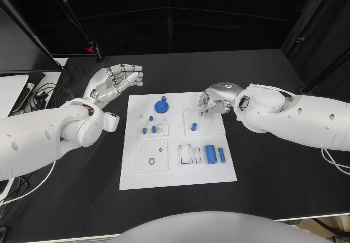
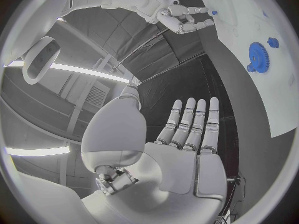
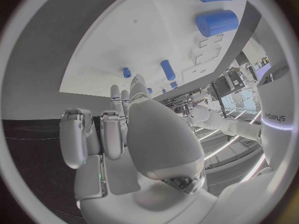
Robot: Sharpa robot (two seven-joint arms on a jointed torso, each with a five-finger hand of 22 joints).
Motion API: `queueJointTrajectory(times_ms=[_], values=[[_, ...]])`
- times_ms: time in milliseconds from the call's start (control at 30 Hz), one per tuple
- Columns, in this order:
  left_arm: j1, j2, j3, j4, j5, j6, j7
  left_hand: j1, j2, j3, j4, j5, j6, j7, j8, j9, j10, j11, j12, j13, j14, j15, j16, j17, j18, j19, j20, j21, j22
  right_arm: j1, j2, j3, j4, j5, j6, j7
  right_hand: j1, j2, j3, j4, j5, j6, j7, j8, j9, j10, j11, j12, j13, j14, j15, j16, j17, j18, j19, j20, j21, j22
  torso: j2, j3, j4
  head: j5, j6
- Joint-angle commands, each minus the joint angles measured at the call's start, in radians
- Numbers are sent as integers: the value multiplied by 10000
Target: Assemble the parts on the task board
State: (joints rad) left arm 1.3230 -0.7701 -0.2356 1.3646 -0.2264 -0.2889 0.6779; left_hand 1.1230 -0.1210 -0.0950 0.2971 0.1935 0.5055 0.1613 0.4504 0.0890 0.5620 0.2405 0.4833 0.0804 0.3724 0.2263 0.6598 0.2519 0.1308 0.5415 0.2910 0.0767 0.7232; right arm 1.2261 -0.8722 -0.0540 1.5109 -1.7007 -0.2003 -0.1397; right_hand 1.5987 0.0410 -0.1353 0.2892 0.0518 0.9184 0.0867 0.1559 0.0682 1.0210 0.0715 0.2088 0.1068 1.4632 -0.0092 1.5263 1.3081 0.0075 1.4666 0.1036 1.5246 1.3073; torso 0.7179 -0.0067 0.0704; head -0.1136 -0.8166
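The white task board (image 1: 178,172) lies in the middle of the table. A blue gear (image 1: 161,106) with a small blue peg (image 1: 165,97) beside it sits at the board's far side; the gear (image 2: 258,57) also shows in the left wrist view. A blue peg (image 1: 194,126) stands mid-board, and small blue pieces (image 1: 149,129) lie to its left. A thick blue cylinder (image 1: 211,153) and a slim one (image 1: 221,155) lie at the near right. My right hand (image 1: 215,99) hovers over the board's far right corner, fingers bent down, nothing seen in them. My left hand (image 1: 113,83) is spread open off the board's far left corner.
Black table top (image 1: 277,177) surrounds the board. Cables and a pale device (image 1: 18,93) lie at the table's far left edge. In the right wrist view the thick cylinder (image 3: 217,22) and the mid-board peg (image 3: 167,69) lie beyond my fingers.
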Motion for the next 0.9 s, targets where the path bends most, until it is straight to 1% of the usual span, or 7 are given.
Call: queueJointTrajectory(times_ms=[33,300,400,667,767,900], values=[[12,-23,7,20,78,79,821,2,131,59,14,-69,-63,1186,72,14,-68,-7,86,12,-83,16,54,-25,-51,86,-23,-36,-22,12,42,6,-27,-222,361,-178,-74,-64,94,10,-49,105,0,-64,0,171,-23,-65,-59,922,-49,-45,1855,87,657,-90,-61,2378,4,-1,-6,-4,-6],[11,-29,7,20,79,63,807,14,230,109,13,-92,-153,1190,231,18,-136,-5,229,2,-96,13,178,-114,-44,152,-26,-35,-87,2,170,5,-98,-327,659,-378,14,-95,193,-5,-52,222,-27,-88,4,390,-58,-150,-203,924,-47,-45,1851,89,658,-87,-74,2371,7,3,-2,14,-20],[11,-29,7,23,79,51,796,38,322,155,4,-107,-216,1192,350,19,-178,-6,340,-6,-94,8,276,-183,-34,213,-28,-25,-130,-7,214,5,-120,-370,816,-519,36,-97,214,-2,-49,251,-32,-92,5,424,-64,-177,-238,924,-56,-44,1850,89,659,-92,-75,2370,7,1,-1,8,-20],[11,-25,7,16,79,21,763,71,468,217,-4,-118,-312,1194,527,15,-236,-8,507,-23,-73,-3,434,-291,-15,321,-30,2,-189,-28,325,5,-185,-423,1108,-800,110,-72,303,6,-49,369,7,-99,11,562,-95,-265,-353,925,-51,-42,1849,92,654,-98,-92,2361,3,1,-11,22,-55],[11,-17,7,8,79,15,747,85,509,233,-6,-114,-336,1194,573,13,-252,-9,550,-28,-67,-6,474,-320,-9,350,-31,9,-203,-37,361,5,-202,-428,1153,-816,135,-64,336,7,-49,447,7,-90,16,641,-116,-299,-394,926,-52,-41,1849,95,648,-103,-104,2355,2,1,-2,14,-63],[10,-10,7,6,79,13,736,102,583,256,-10,-100,-375,1194,643,8,-278,-9,615,-37,-60,-11,536,-368,-2,391,-32,19,-226,-49,406,4,-223,-446,1237,-843,161,-47,375,11,-49,550,14,-75,24,736,-154,-341,-427,927,-82,-40,1848,101,639,-122,-121,2347,3,0,0,44,-126]])
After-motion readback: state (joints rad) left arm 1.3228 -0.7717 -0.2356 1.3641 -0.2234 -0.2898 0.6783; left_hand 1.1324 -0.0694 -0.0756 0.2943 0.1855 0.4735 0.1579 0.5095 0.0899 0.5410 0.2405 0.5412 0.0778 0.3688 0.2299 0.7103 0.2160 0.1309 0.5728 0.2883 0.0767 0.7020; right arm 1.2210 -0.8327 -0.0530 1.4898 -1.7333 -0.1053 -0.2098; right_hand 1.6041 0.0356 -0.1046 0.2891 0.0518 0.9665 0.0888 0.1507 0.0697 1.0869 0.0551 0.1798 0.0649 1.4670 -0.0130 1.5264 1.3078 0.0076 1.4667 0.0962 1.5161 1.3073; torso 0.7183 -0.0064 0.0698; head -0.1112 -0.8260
